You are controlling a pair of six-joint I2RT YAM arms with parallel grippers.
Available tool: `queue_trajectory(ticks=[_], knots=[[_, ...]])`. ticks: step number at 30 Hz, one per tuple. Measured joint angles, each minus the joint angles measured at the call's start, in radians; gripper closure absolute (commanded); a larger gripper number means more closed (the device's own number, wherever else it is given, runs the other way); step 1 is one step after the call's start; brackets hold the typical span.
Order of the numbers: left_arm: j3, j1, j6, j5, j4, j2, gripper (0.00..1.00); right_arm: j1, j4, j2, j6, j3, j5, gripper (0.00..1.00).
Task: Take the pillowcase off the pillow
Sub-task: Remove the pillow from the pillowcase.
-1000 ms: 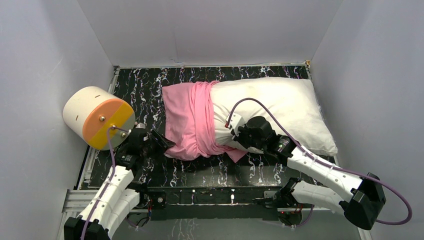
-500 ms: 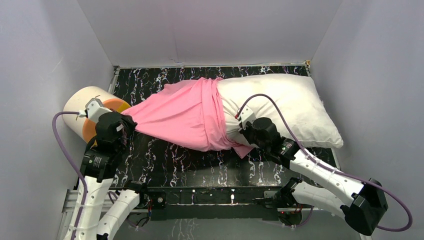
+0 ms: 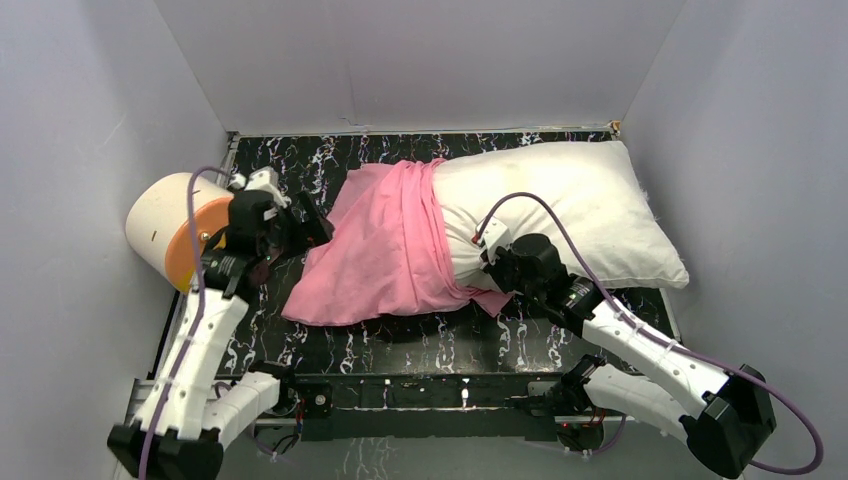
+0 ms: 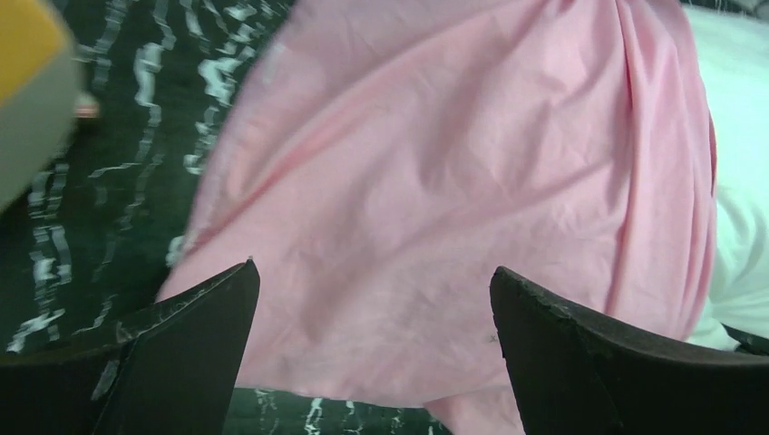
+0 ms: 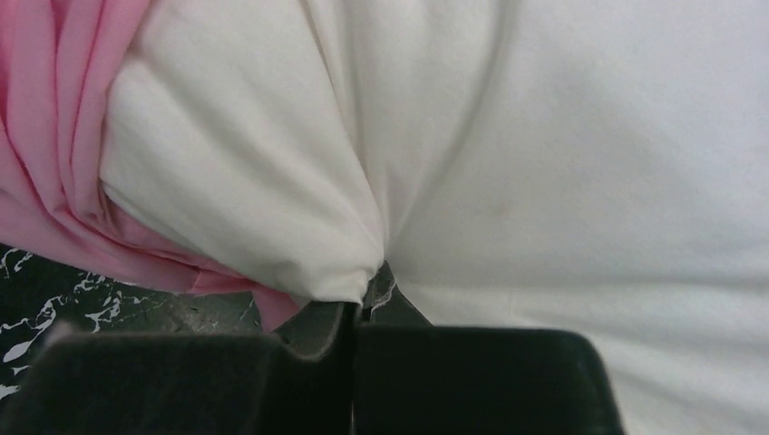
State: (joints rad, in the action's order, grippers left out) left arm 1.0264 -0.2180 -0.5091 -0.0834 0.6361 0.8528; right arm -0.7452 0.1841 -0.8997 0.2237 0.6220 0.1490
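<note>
While the top view hides both grips, my wrist views show the left pincer (image 4: 372, 269) spread over the pillowcase (image 4: 435, 163); the right pincer (image 5: 358, 313) pinches the pillow (image 5: 544, 136), half-sleeved on the table (image 3: 330, 345).

Pale grey walls (image 3: 420, 60), black marbled tabletop (image 3: 400, 345)

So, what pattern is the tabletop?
The tabletop is black with white marbled veining; top external shows it best.

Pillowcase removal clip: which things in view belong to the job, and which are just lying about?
Job: pink pillowcase, partly off; white pillow, pinched by the right gripper; left gripper, open.
Lying about: cream-and-orange cylinder, at left.
</note>
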Motion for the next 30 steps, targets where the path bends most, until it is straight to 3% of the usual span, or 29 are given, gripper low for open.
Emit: queue_trajectory(ticks=[5,11,15,17,21,23,27,30], knots=[[-0.044,0.0,-0.028,0.22,-0.18,0.247,0.02,0.0,0.0,-0.03,0.017,0.0,-0.052,1.0],[-0.116,0.008,-0.122,0.323,-0.413,0.529,0.02,0.005,-0.002,-0.029,0.019,0.0,-0.077,1.0],[-0.189,0.024,-0.283,0.518,-0.735,0.702,0.02,0.005,-0.003,-0.029,0.018,0.0,-0.088,1.0],[-0.249,0.031,-0.396,0.611,-0.927,0.764,0.16,0.005,-0.006,-0.029,0.016,0.0,-0.093,1.0],[-0.316,0.03,-0.573,0.723,-1.196,0.82,0.65,0.006,-0.006,-0.03,0.011,0.0,-0.098,1.0],[-0.306,0.018,-0.603,0.756,-1.269,0.819,1.0,0.006,-0.006,-0.03,0.007,0.001,-0.1,1.0],[-0.272,-0.008,-0.618,0.785,-1.331,0.803,1.0,0.006,-0.006,-0.032,-0.012,0.0,-0.077,1.0],[-0.261,-0.006,-0.542,0.727,-1.174,0.714,1.0,0.004,-0.002,-0.033,-0.04,0.001,-0.039,1.0]])
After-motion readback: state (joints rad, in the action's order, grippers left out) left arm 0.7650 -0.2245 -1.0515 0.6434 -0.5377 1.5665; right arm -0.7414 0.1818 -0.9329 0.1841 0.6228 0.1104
